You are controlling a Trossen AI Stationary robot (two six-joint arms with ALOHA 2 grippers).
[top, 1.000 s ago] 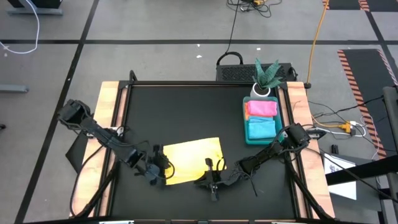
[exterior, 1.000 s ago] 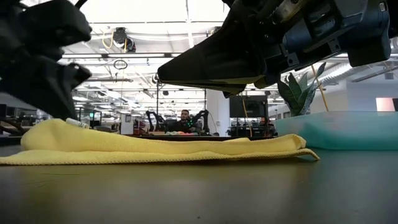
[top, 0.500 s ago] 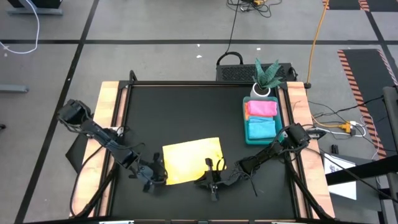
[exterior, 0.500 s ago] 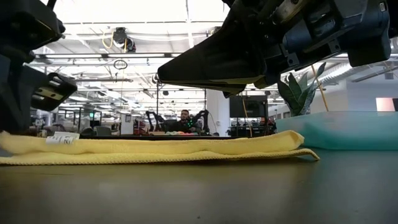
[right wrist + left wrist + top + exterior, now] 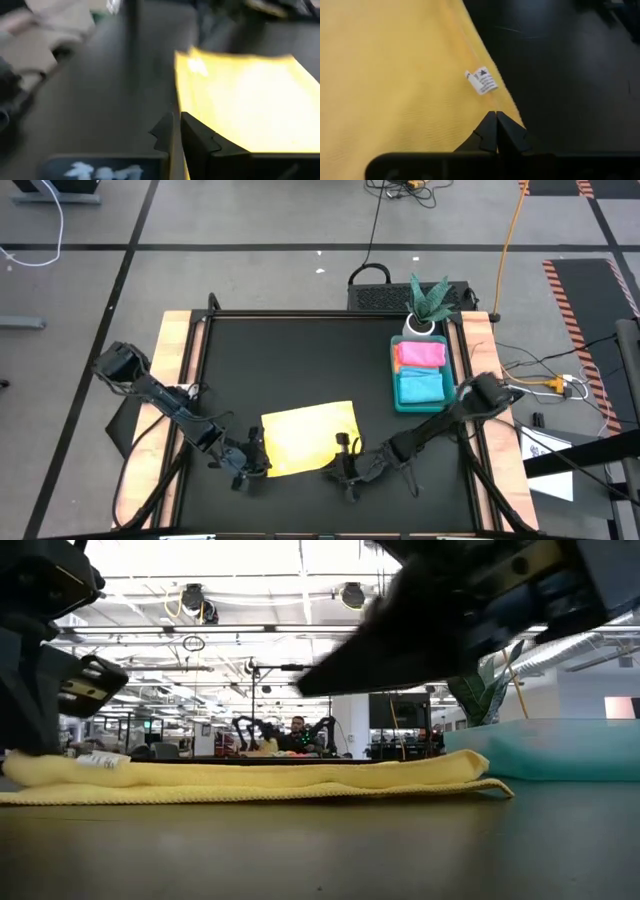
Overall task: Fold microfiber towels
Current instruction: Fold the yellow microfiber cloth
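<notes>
Towel first: the yellow towel [image 5: 308, 438] lies folded on the black bench [image 5: 300, 360], a double layer in the low view [image 5: 250, 780], between the two grippers. The left gripper [image 5: 252, 463] sits at the towel's near left corner; in its wrist view the jaws are pressed together, their tips just above the cloth's edge [image 5: 410, 75], with the small white label [image 5: 481, 81] just ahead of them and nothing caught between them. The right gripper [image 5: 346, 470] hangs at the near right edge of the same towel. Its wrist view shows the jaws a narrow slit apart with a thin yellow strip of the towel [image 5: 240, 105] running down between them, though blur leaves it unclear whether they are pinching it or have let go.

Farther back and to the right of both grippers, well apart from them, a green tray [image 5: 397, 388] holds at least three folded towels: the light blue towel [image 5: 420, 387] nearer, the pink towel [image 5: 421, 354] touching it behind, an orange one showing beside the pink. Just beyond the tray stands a potted plant [image 5: 427, 308] in a white pot.
</notes>
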